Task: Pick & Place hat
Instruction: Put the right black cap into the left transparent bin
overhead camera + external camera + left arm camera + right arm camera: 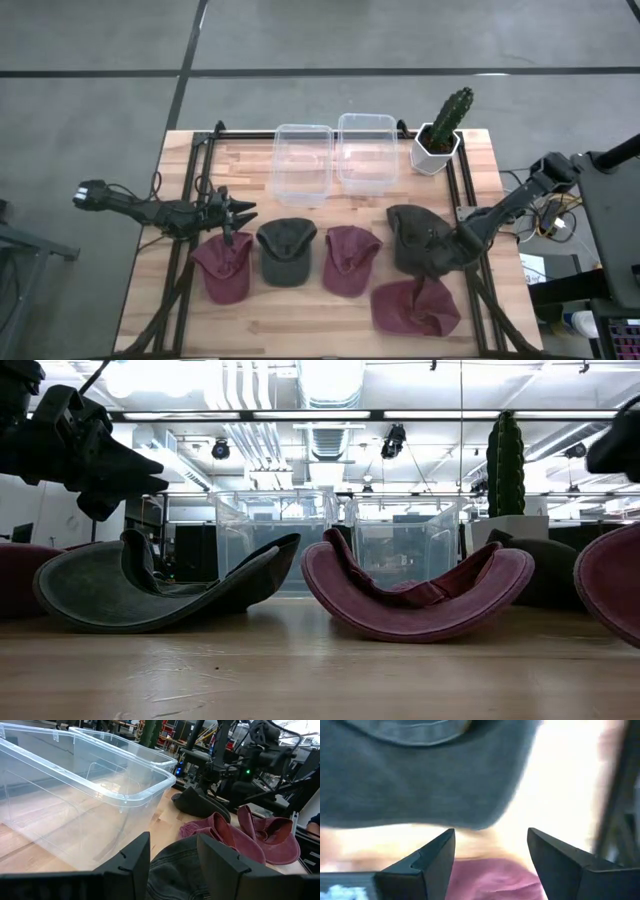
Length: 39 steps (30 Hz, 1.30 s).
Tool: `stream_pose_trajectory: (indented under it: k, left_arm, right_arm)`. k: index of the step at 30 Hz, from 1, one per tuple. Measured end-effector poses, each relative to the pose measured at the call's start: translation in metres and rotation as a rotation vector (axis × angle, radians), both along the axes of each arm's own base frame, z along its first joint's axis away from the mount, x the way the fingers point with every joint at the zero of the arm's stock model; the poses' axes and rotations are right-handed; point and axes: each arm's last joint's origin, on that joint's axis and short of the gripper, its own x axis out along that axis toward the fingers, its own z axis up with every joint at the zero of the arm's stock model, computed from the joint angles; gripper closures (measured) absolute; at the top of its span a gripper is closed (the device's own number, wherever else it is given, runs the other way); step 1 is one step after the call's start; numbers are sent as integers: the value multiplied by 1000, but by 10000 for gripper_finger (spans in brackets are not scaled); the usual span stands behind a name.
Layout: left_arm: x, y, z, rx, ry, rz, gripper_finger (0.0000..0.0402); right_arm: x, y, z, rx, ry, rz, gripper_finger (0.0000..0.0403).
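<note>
Caps, five, soft cloth with curved brims, on a pale wooden table (pixel 300 315):
- three maroon caps (pixel 349 260), one at the near right edge;
- one dark green cap (pixel 286 250), second in the row;
- one charcoal cap (pixel 418 240), crumpled, at right.

Clear plastic bins (pixel 303 163), two, rectangular, side by side at the back. One cactus (pixel 450 115) in a white faceted pot.

Left gripper (pixel 232 216): fingers spread, holding nothing, above the leftmost maroon cap. Right gripper (pixel 462 242): fingers parted at the charcoal cap's edge, apparently ungripped.
</note>
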Motion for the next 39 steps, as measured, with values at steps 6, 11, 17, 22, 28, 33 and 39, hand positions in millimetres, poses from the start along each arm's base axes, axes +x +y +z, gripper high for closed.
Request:
stream_pose_trajectory:
  k: [6, 11, 17, 22, 28, 33, 39]
  left_arm:
    - [0, 0, 0, 0, 0, 0, 245]
    - [0, 0, 0, -3, -1, 0, 245]
    - [0, 0, 0, -4, -1, 0, 245]
    - [0, 0, 0, -4, -1, 0, 245]
    - [0, 0, 0, -4, -1, 0, 245]
    - [0, 0, 0, -4, -1, 0, 245]
    - [0, 0, 0, -4, -1, 0, 245]
  right_arm:
    - [-5, -4, -13, -115, 37, -1, 164]
    - [-8, -12, -26, -171, 38, -20, 164]
    - [-10, -14, -34, -160, -25, -22, 165]
    - [-11, -17, -37, -205, -66, -23, 167]
    - [-13, -19, -46, -213, -91, -22, 173]
    - [-12, -20, -50, -236, -134, -25, 191]
    - [-13, -22, -51, -253, -123, -18, 262]
